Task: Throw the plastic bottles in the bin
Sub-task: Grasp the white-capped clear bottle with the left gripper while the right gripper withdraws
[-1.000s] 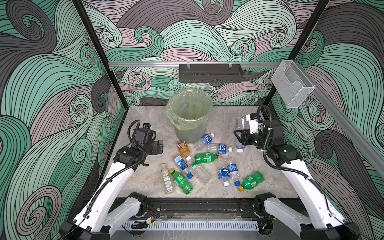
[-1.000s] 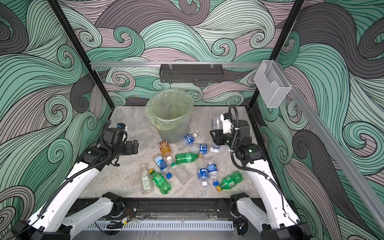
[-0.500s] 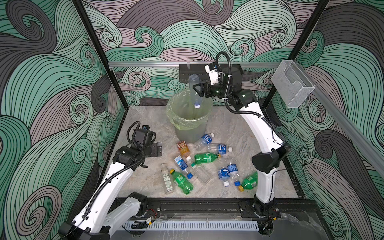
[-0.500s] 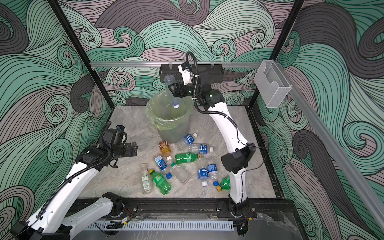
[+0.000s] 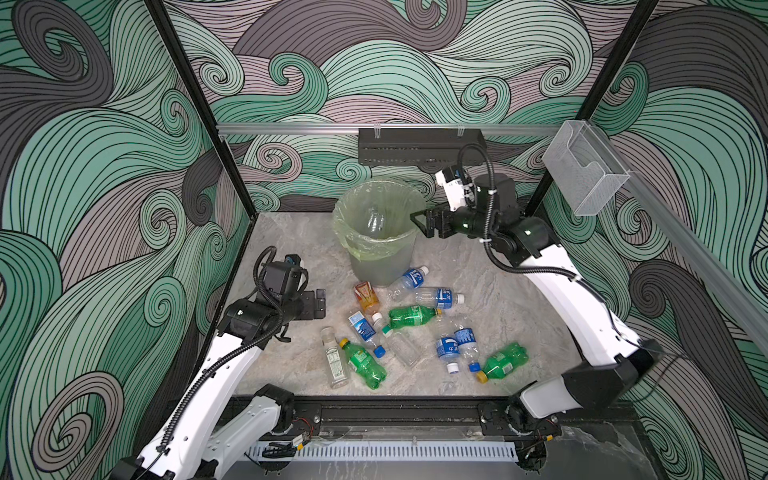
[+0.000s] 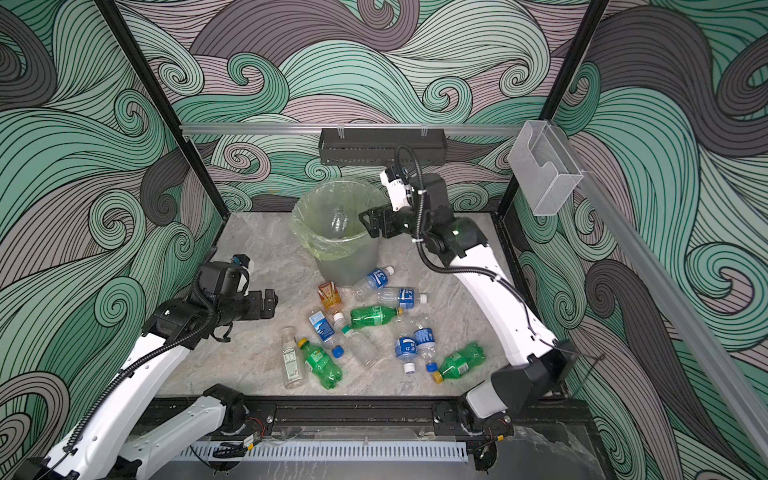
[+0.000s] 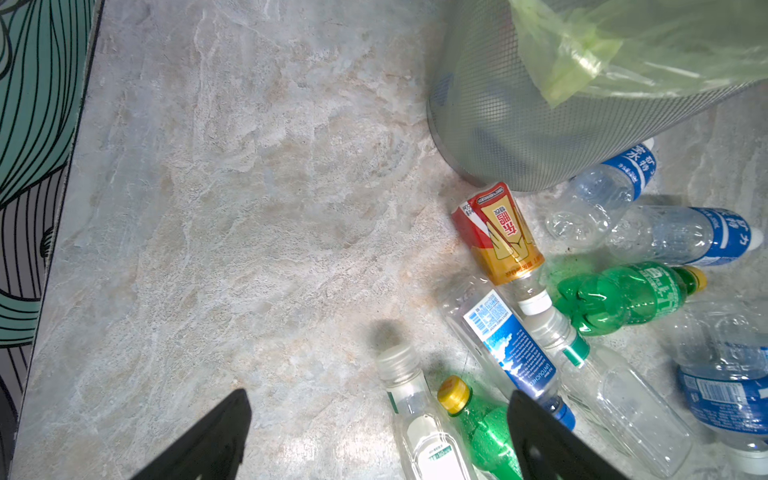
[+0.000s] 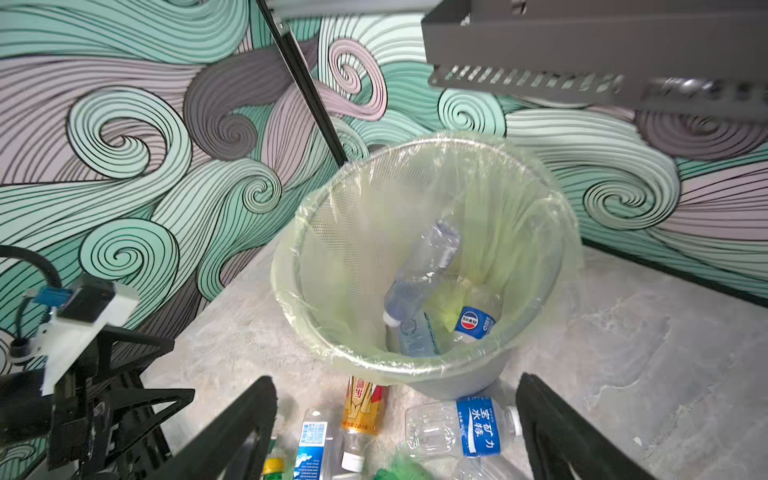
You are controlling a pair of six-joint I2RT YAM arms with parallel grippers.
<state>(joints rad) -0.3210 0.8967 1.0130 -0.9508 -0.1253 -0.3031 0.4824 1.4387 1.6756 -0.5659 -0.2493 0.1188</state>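
Plastic bottle (image 8: pixel 419 274) inside bin (image 8: pixel 328 237); R gripper (image 8: pixel 395 378) jaws apart, empty.

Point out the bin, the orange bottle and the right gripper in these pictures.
bin (image 5: pixel 384 270), in a top view, on its grey outer wall.
orange bottle (image 7: pixel 500 232), left wrist view, on its red and yellow label.
right gripper (image 5: pixel 419 224), in a top view, midway between its fingertips.
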